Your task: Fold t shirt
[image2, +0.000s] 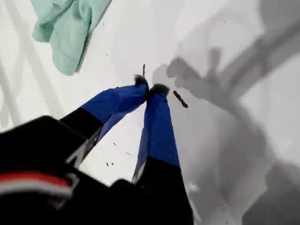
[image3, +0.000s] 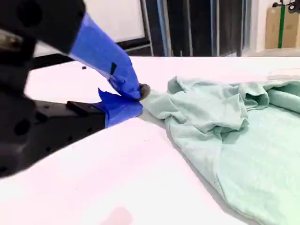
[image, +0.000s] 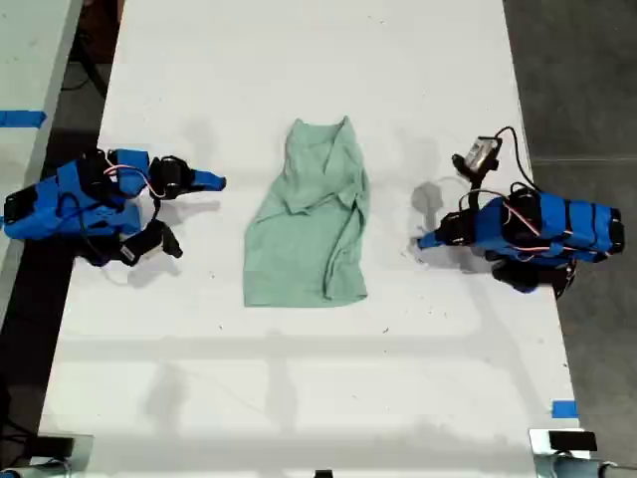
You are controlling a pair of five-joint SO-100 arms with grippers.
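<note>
- Holding my first gripper (image2: 149,88) closed, tips pressed together on nothing, nose angled down at the bare white table (image: 299,378).
- Holding my second gripper (image3: 139,93) closed and empty too, laid low and flat along the tabletop.
- Flanking the t shirt (image: 309,229), which lies crumpled lengthwise mid-table with its neck toward the exterior view's top; probably parked like this to reach an edge from either side.
- Judging the fold not yet begun: no cloth gripped.
- Seeing only a corner of cloth in the first wrist view, well off the tips.
- Seeming to touch the cloth in the low second wrist view; shown by the exterior view to be clearly apart at both sides.
</note>
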